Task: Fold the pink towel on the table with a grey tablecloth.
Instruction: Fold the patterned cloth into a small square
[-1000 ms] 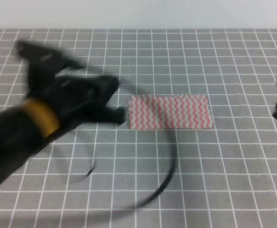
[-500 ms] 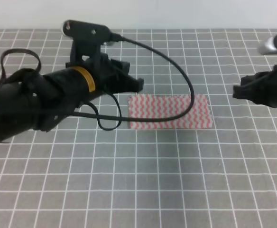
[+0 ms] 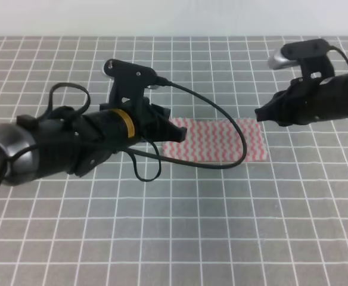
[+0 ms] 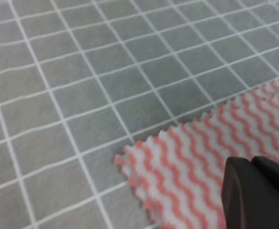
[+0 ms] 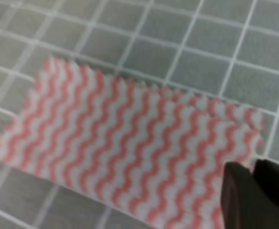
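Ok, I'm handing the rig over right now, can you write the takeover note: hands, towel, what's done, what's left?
Left hand: above the left end of the pink towel, holding nothing; open or shut not visible.
Right hand: above the towel's far right corner, also holding nothing; open or shut unclear.
Towel: flat on the grey tablecloth, mid-table, a wide rectangle. The right wrist view shows a second serrated edge offset along one side, so it appears already folded once.
Left: any further fold, then clear both arms.
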`<state>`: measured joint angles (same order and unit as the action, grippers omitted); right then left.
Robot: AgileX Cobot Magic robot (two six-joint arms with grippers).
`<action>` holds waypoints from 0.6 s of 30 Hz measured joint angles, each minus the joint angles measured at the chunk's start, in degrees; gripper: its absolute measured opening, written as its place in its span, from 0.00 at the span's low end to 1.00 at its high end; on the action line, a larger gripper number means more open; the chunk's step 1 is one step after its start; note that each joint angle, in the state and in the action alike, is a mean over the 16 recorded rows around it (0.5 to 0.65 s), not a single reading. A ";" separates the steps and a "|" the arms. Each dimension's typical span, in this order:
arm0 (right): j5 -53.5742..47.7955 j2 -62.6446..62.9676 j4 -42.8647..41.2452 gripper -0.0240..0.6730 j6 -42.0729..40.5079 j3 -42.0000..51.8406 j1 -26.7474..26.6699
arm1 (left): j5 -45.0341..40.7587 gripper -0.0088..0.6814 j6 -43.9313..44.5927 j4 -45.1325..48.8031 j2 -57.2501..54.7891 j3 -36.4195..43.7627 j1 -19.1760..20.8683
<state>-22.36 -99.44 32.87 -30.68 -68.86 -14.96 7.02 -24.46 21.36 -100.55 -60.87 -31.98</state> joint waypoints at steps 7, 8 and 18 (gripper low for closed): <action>-3.68 -3.63 -11.79 0.20 8.96 -3.95 0.06 | 1.87 0.01 -0.71 0.01 -2.91 -0.01 0.01; -4.00 -4.04 -13.13 0.22 10.09 -4.30 0.08 | 1.95 0.01 -0.89 0.07 -3.29 -0.01 0.01; -4.88 -8.38 -14.95 0.43 15.08 -5.70 0.07 | 2.75 0.01 -2.92 1.33 -6.11 -0.07 -0.09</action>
<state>-27.25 -107.82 17.92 -15.60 -74.57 -14.90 9.78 -27.38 22.68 -106.65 -60.94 -32.07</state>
